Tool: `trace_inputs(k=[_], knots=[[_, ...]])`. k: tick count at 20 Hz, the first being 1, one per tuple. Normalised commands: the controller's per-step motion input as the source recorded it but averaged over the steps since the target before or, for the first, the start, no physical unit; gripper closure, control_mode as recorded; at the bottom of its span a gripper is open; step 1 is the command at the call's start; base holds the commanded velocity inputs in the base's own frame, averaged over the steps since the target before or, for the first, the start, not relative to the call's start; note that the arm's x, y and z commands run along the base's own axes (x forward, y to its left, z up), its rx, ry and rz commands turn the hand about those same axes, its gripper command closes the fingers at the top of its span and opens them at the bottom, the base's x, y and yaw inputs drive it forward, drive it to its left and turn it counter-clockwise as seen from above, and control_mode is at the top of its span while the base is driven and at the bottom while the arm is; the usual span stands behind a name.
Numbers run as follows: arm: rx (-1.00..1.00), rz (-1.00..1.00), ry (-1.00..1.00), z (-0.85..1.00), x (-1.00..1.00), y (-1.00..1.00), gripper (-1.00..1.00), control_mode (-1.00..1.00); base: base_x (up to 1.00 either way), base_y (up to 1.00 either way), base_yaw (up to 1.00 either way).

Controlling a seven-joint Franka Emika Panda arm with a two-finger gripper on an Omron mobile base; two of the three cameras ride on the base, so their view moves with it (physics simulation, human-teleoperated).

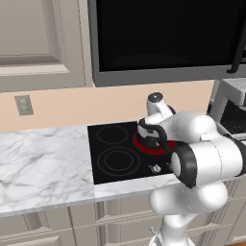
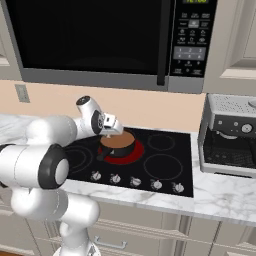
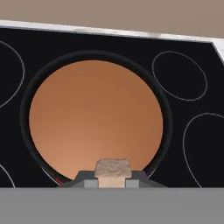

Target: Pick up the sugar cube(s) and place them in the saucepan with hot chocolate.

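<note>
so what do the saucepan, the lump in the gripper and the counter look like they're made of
Saucepan: dark, matte metal by the look of its thin black rim; smooth brown liquid fills it.
Sugar cube: pale beige, rough and grainy, like pressed sugar, pinched in the gripper.
Counter: white with grey veins and a soft sheen, probably polished marble or an imitation.
Cooktop: flat glossy black, glass-like.

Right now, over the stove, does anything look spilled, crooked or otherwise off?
Nothing stands out. The saucepan sits level on the glowing red burner, brown liquid flat and contained. The end effector holds the sugar cube above the pan.
</note>
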Motion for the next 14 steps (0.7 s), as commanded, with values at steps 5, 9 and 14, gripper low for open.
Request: trace_inputs(k=[5,9,14], knots=[[0.00,0.00,0.00,-0.19,0.20,-0.10,1.00,-1.00,0.00,0.00,0.00],[0.00,0.00,0.00,-0.18,0.19,-0.09,1.00,-1.00,0.00,0.00,0.00],[0.00,0.01,0.00,-0.12,0.18,-0.14,1.00,-1.00,0.00,0.00,0.00]])
